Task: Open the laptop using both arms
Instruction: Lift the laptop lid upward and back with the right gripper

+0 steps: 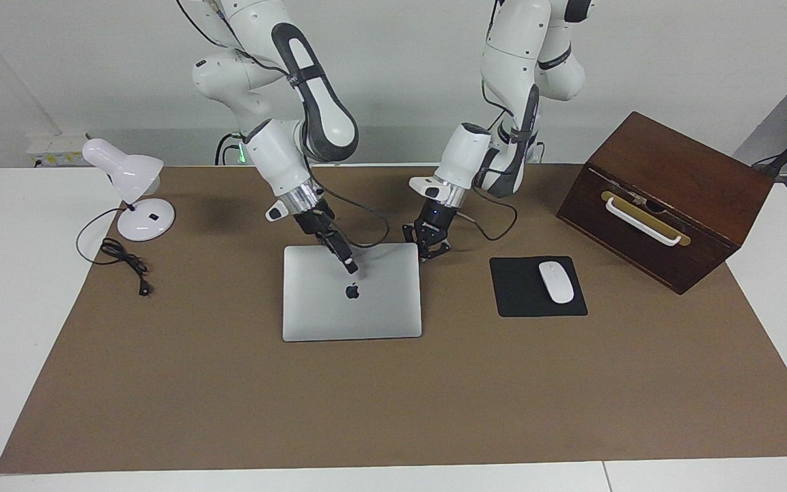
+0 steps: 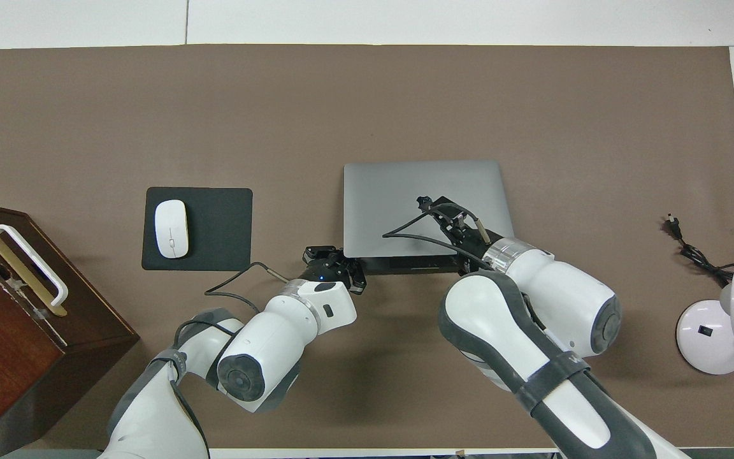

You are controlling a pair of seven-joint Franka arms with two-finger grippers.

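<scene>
Laptop [image 1: 352, 298] lying partly open, right gripper [image 1: 350, 265] over its lid, fingers spread, left gripper [image 1: 429, 250] shut at its corner, fingertips partly hidden

Robot lab: two white arms [image 1: 298, 89] over a paper-covered table [image 1: 393, 396], bare walls.

One thin silver-grey laptop [image 1: 352, 301], one black square mouse pad [image 1: 537, 287], one white oval mouse [image 1: 555, 281], one white desk lamp [image 1: 130, 188], one dark wooden box [image 1: 667, 198], two white jointed arms.
</scene>
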